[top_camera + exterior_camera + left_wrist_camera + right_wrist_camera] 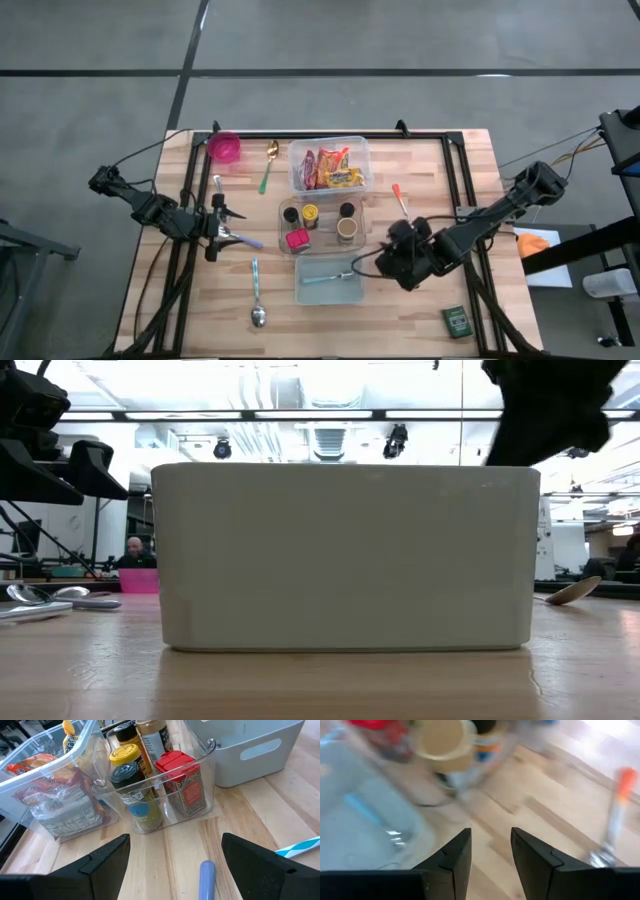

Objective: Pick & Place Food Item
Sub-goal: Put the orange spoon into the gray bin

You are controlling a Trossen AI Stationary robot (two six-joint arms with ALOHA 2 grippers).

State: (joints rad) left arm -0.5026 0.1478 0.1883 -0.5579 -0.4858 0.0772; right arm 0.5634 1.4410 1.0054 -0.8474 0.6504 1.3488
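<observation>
Food packets (330, 168) lie in a clear tub (362, 150) at the far middle of the table; the left wrist view shows them too (45, 780). Next to it a second clear tub (320, 240) holds spice jars (142, 775). My left gripper (232, 232) hovers open at the table's left, and a lavender utensil handle (207, 875) lies on the wood below its gap (175, 855). My right gripper (388, 262) hangs above the wood by the right end of a pale bin (328, 290). It slants downward, its fingers (491, 850) narrowly apart with nothing between them.
The pale bin (345, 555) holds a blue utensil (325, 278). An orange-handled utensil (400, 198) lies beyond my right gripper. A pink cup (225, 148), a green-handled spoon (268, 168), a metal spoon (257, 300) and a small green box (456, 320) lie around the table.
</observation>
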